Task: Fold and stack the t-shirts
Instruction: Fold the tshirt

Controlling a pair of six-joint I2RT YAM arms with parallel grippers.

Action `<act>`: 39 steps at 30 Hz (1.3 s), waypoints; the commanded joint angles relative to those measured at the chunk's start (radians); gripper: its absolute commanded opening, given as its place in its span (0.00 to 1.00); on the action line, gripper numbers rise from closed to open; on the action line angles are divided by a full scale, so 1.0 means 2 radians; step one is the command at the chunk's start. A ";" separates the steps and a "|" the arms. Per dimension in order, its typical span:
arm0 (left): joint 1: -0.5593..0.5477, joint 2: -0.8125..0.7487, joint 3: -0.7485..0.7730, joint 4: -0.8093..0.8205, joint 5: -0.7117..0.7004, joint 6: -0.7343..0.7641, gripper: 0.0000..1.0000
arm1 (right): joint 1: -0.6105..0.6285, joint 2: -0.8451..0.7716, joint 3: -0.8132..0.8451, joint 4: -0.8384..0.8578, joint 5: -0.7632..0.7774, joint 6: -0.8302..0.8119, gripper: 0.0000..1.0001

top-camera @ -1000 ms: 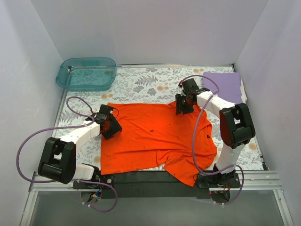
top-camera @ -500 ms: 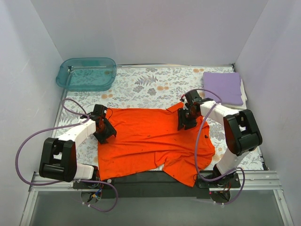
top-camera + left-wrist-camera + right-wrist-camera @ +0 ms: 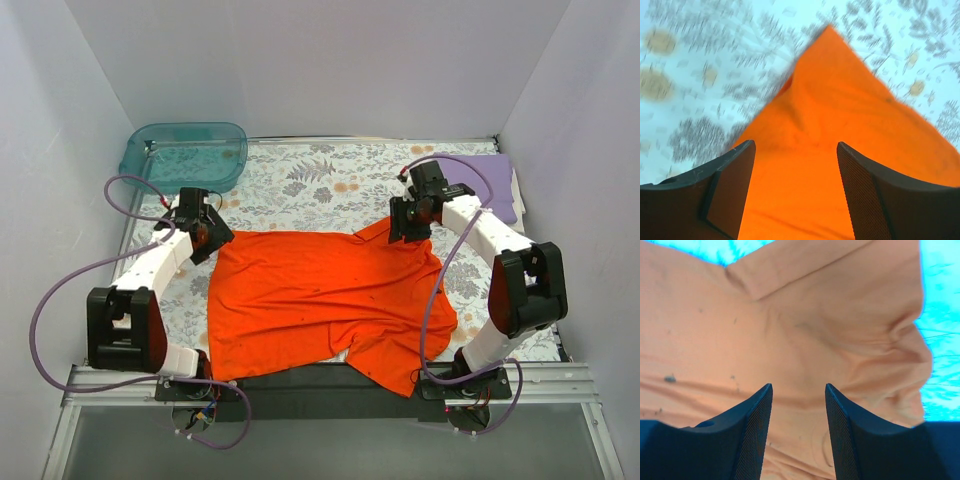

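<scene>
Your orange t-shirt [image 3: 320, 300] is lying spread flat across the middle of the worktop [image 3: 310, 185], with one sleeve trailing over the near edge at 5 o'clock. The lavender t-shirt [image 3: 500, 190] is sitting at 2 o'clock, partly hidden behind your right arm. Your left tool [image 3: 795, 150] is hanging over the orange shirt's 10 o'clock corner, fingers spread and pinching nothing. Your right tool [image 3: 799, 387] is hanging over the 1 o'clock corner, likewise spread and empty. The teal tub [image 3: 185, 155] is resting at 10 o'clock.
</scene>
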State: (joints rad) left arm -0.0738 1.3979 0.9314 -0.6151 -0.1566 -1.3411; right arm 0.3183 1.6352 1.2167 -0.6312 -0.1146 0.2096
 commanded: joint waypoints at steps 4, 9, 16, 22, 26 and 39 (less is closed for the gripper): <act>0.001 0.060 0.025 0.136 -0.033 0.086 0.62 | -0.019 -0.005 0.014 -0.004 0.001 -0.010 0.46; 0.001 0.097 0.045 0.184 -0.029 0.114 0.56 | -0.020 -0.005 0.002 0.010 -0.003 -0.010 0.46; 0.001 0.165 0.081 0.193 -0.021 0.128 0.46 | -0.025 -0.005 -0.011 0.017 0.000 -0.008 0.46; 0.001 0.175 0.077 0.196 -0.025 0.131 0.48 | -0.034 -0.008 -0.020 0.023 0.007 -0.007 0.45; 0.001 0.192 0.082 0.198 -0.020 0.137 0.49 | -0.036 -0.008 -0.023 0.026 0.008 -0.006 0.45; 0.001 0.226 0.077 0.192 -0.003 0.121 0.32 | -0.042 0.009 -0.011 0.035 0.014 -0.003 0.45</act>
State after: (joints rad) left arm -0.0738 1.8290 1.0721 -0.2115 -0.1749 -1.0969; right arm 0.2420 1.6413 1.1740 -0.5938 -0.0998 0.2054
